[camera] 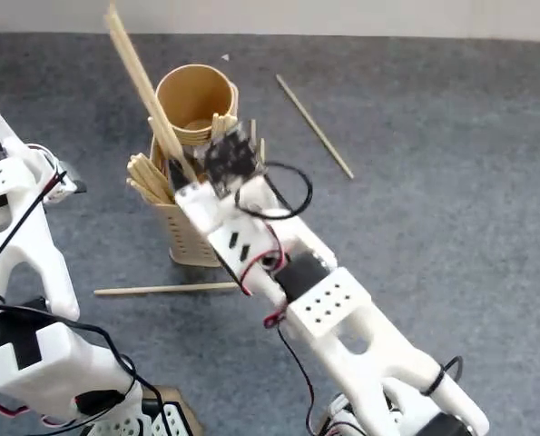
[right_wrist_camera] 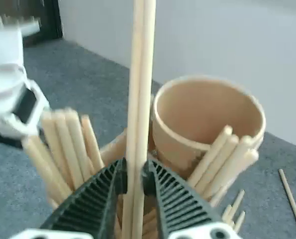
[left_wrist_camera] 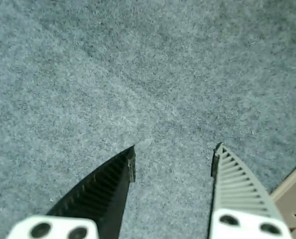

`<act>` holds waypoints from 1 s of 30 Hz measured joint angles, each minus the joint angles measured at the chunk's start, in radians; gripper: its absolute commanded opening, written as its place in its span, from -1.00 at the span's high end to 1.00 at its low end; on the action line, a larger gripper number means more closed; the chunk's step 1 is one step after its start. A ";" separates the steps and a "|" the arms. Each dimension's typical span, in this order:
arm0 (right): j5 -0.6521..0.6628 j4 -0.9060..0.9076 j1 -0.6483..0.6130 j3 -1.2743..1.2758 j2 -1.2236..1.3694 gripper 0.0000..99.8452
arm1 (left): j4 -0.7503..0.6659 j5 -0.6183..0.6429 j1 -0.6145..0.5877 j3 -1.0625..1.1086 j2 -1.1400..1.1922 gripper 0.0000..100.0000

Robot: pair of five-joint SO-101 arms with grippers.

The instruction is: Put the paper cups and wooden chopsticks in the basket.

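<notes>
A cream perforated basket [camera: 190, 241] stands on the grey carpet with stacked paper cups [camera: 195, 95] and several wooden chopsticks [camera: 150, 177] upright in it. My right gripper [camera: 183, 177] is over the basket, shut on a pair of chopsticks [camera: 142, 77] that slant up and away to the far left. In the right wrist view its fingers [right_wrist_camera: 100, 199] pinch the pair of chopsticks [right_wrist_camera: 140, 74] beside the top cup [right_wrist_camera: 207, 119]. One loose chopstick [camera: 315, 113] lies at the far right, another [camera: 165, 290] just in front of the basket. My left gripper [left_wrist_camera: 172, 154] hangs open over bare carpet.
The left arm's white body [camera: 24, 254] stands at the left edge of the high view, the right arm's body [camera: 342, 318] runs from the basket toward the near right. A beige edge [left_wrist_camera: 292, 199] shows in a corner of the left wrist view.
</notes>
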 measured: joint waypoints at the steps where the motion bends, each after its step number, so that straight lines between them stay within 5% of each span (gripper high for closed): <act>1: 0.009 -0.002 0.000 0.026 -0.020 0.98 | 0.000 0.000 0.000 0.000 0.000 0.47; 10: 0.018 0.043 -0.002 0.172 -0.319 0.71 | 0.000 0.000 0.000 0.000 0.000 0.47; 20: 0.018 0.348 -0.002 -0.147 -0.377 0.70 | 0.011 -0.060 0.000 -0.057 0.000 0.47; 25: 0.018 0.488 0.058 -0.221 -0.391 0.70 | 0.218 -0.282 0.000 -0.319 0.000 0.47; 30: 0.018 0.827 0.153 -0.407 -0.393 0.70 | 0.523 -0.631 -0.017 -0.623 0.002 0.47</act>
